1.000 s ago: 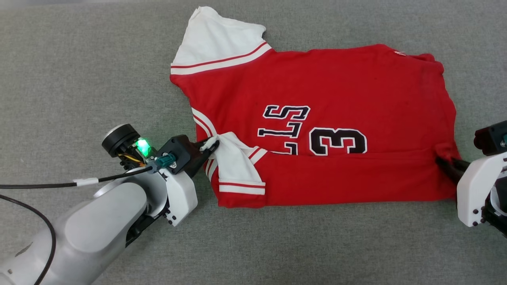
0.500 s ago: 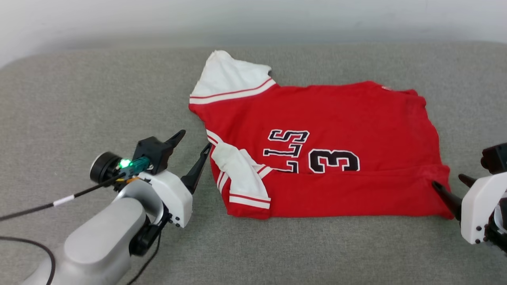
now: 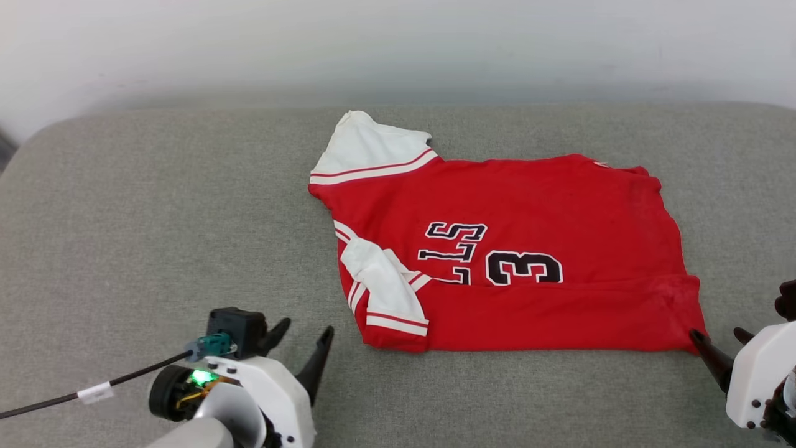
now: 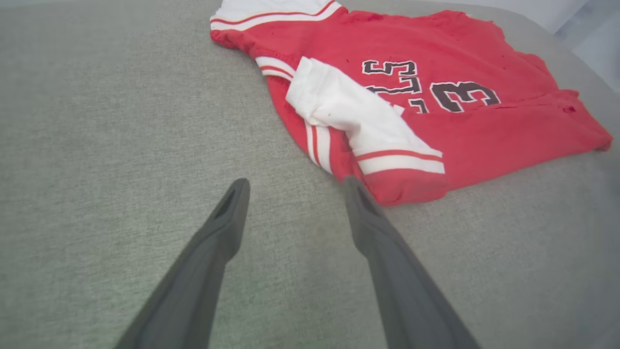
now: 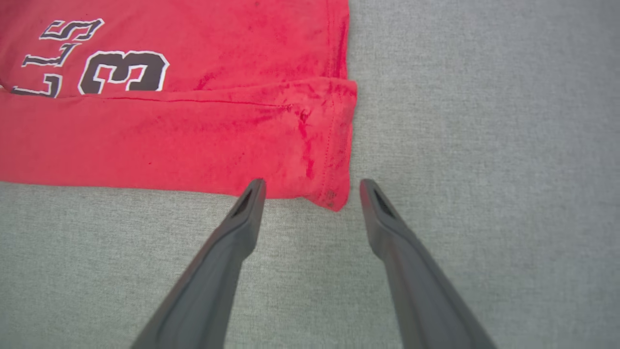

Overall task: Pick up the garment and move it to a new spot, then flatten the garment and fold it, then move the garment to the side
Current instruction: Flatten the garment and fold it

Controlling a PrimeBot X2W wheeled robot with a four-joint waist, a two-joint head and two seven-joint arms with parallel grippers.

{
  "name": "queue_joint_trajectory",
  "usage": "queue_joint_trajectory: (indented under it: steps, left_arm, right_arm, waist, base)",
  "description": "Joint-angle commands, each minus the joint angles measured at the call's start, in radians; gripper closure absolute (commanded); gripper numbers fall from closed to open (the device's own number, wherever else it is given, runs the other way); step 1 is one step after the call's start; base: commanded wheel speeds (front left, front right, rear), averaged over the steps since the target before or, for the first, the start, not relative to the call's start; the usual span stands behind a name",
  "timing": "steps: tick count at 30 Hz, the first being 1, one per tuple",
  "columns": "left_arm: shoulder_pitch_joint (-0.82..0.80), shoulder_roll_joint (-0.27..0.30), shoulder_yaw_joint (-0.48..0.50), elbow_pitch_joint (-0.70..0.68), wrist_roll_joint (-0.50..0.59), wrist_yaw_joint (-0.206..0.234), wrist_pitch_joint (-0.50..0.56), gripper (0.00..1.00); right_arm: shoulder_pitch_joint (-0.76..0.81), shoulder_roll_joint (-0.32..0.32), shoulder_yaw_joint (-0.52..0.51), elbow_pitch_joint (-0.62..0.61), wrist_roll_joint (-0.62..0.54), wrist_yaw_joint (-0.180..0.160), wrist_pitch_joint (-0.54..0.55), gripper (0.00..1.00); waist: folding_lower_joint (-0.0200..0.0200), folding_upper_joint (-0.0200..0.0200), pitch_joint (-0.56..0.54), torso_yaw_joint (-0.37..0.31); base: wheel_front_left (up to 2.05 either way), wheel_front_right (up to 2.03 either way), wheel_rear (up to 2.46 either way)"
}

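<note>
With fingers of left gripper [image 3: 307, 326] and right gripper [image 3: 717, 333] wide and empty, best pinch both 6 o'clock corners of the garment [image 3: 516, 205], folding evenly toward 12 o'clock.

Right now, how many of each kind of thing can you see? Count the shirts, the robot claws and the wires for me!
Shirts: 1, the red jersey
Robot claws: 2, the left gripper and the right gripper, both open
Wires: 1, the black cable
Total: 4
</note>
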Motion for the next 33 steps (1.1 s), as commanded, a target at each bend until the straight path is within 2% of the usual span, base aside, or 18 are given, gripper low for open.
queue_joint_trajectory:
  steps: [1, 4, 6, 10, 12, 21, 27, 28, 29, 30, 33]
  left_arm:
    - [0.01, -0.003, -0.001, -0.02, -0.003, 0.013, 0.005, 0.0]
    - [0.016, -0.014, -0.006, -0.079, -0.01, 0.037, 0.025, 0.0]
    - [-0.004, -0.035, -0.019, -0.111, -0.016, 0.038, 0.053, 0.0]
    - [-0.038, -0.055, -0.035, -0.099, -0.004, 0.042, 0.084, 0.0]
    - [-0.054, -0.066, -0.043, -0.084, 0.002, 0.037, 0.097, 0.0]
    - [-0.091, -0.095, -0.057, 0.022, 0.022, 0.065, 0.119, 0.0]
    - [-0.087, -0.113, -0.088, 0.093, 0.022, 0.048, 0.145, 0.0]
    - [-0.089, -0.116, -0.098, 0.103, 0.025, 0.039, 0.152, 0.46]
    - [-0.09, -0.119, -0.102, 0.109, 0.03, 0.031, 0.151, 0.7]
    - [-0.09, -0.127, -0.105, 0.111, 0.024, 0.02, 0.148, 1.0]
    - [-0.091, -0.129, -0.113, 0.106, 0.028, -0.004, 0.139, 1.0]
  right_arm:
    - [0.008, 0.02, -0.015, -0.023, -0.015, 0.0, 0.01, 0.0]
    - [0.028, 0.061, -0.049, -0.08, -0.044, 0.0, 0.047, 0.0]
    - [0.035, 0.089, -0.064, -0.125, -0.062, 0.0, 0.069, 0.0]
    - [0.023, 0.105, -0.068, -0.158, -0.072, 0.0, 0.082, 0.0]
    - [0.011, 0.108, -0.063, -0.167, -0.074, 0.0, 0.082, 0.0]
    - [-0.035, 0.087, -0.036, -0.18, -0.071, 0.0, 0.071, 0.0]
    - [-0.054, 0.074, -0.027, -0.181, -0.067, 0.0, 0.062, 0.0]
    - [-0.055, 0.07, -0.026, -0.179, -0.07, 0.0, 0.062, 0.0]
    - [-0.057, 0.068, -0.023, -0.177, -0.074, 0.0, 0.063, 0.0]
    - [-0.059, 0.064, -0.021, -0.175, -0.077, 0.0, 0.066, 0.0]
    - [-0.055, 0.046, -0.008, -0.168, -0.084, 0.0, 0.074, 0.0]
  waist:
    - [0.0002, 0.0, 0.009, -0.002]
    - [0.0002, 0.0, 0.029, -0.005]
    - [0.0002, 0.0, 0.05, -0.01]
    - [0.0002, 0.0, 0.08, -0.021]
    - [0.0002, 0.0, 0.095, -0.027]
    - [0.0002, 0.0, 0.16, -0.043]
    - [0.0002, 0.0, 0.195, -0.04]
    - [0.0002, 0.0, 0.198, -0.04]
    - [0.0002, 0.0, 0.2, -0.04]
    - [0.0002, 0.0, 0.201, -0.039]
    - [0.0002, 0.0, 0.196, -0.03]
  base:
    - [0.0, 0.0, 0.0]
    - [0.0, 0.0, 0.0]
    - [0.0, 0.0, 0.0]
    - [0.0, 0.0, 0.0]
    - [0.0, 0.0, 0.0]
    - [0.0, 0.0, 0.0]
    - [0.0, 0.0, 0.0]
    - [0.0, 0.0, 0.0]
    - [0.0, 0.0, 0.0]
    - [0.0, 0.0, 0.0]
    - [0.0, 0.0, 0.0]
